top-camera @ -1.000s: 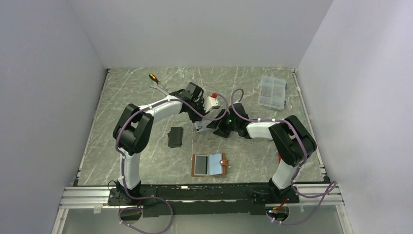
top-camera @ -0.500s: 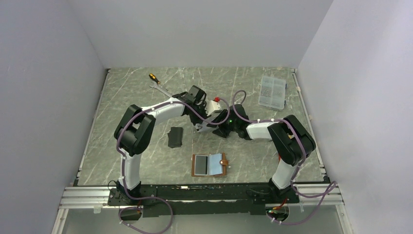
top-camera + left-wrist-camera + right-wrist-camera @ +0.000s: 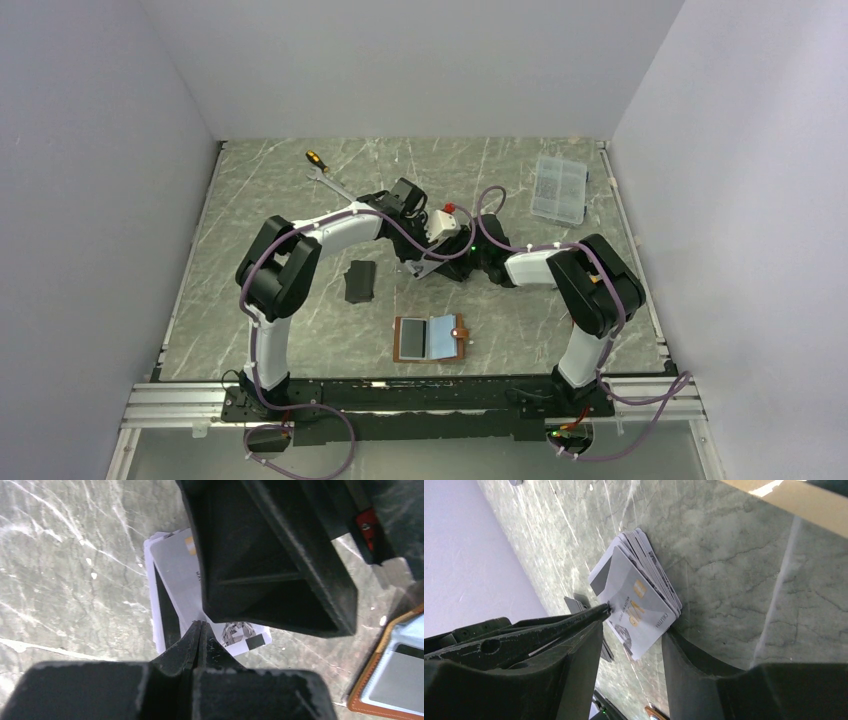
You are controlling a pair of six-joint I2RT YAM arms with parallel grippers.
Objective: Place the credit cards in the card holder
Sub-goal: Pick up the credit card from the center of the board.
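credit cards (image 3: 175, 570): lower ones mostly covered, count unclear
card holder (image 3: 395, 680): cut off at left wrist view's lower right corner

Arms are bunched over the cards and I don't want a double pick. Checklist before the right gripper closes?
1. Right gripper placed around the card stack: ok. Jaws are apart, with one finger on the top card and the other at the stack's edge.
2. Single card isolated: cannot tell. The stack is fanned and several edges sit by that finger.
3. Left gripper shut with its tips at the stack: ok. Whether it presses down, cannot tell.
4. Card holder lying open, sleeves up: ok.
5. Pile of black cards off the line from stack to holder: ok.
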